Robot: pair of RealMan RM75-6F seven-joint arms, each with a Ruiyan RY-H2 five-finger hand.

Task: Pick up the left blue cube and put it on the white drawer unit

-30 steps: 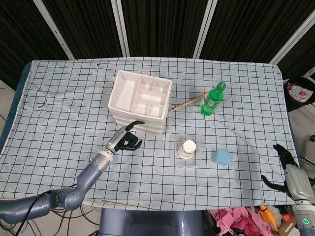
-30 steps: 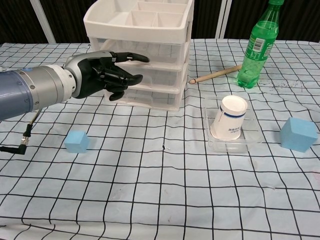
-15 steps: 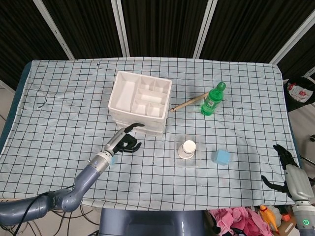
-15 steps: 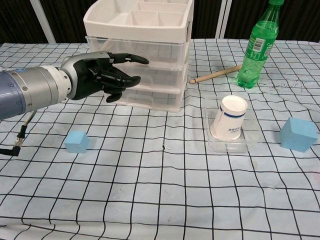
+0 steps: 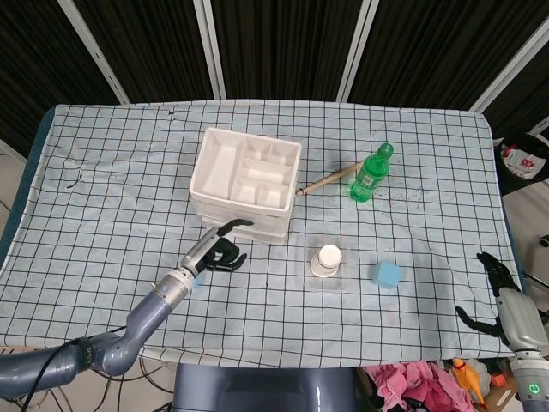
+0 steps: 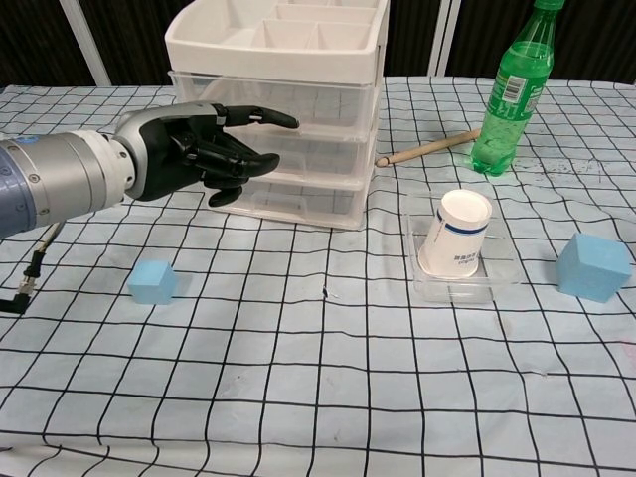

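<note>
left hand (image 6: pixel 194 149): empty, fingers loosely spread, pulling the white drawer unit's top drawer
left blue cube (image 6: pixel 152 281): on the cloth below it, ungrasped
left to do: grasp, lift, place on top

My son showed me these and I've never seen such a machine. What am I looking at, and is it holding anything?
It is a two-armed robot with human-like hands, steered by a person. One picture looks down from its head, the other forward from its chest. On the checked tablecloth stand a white drawer unit, a green bottle, a wooden stick, a paper cup in a clear tray, and two blue cubes. The left hand is pulling at the top drawer, fingers partly curled, holding nothing. The left blue cube it should lift lies on the cloth below it; the other cube sits far right. The right hand waits at the table's edge, holding nothing.
</note>
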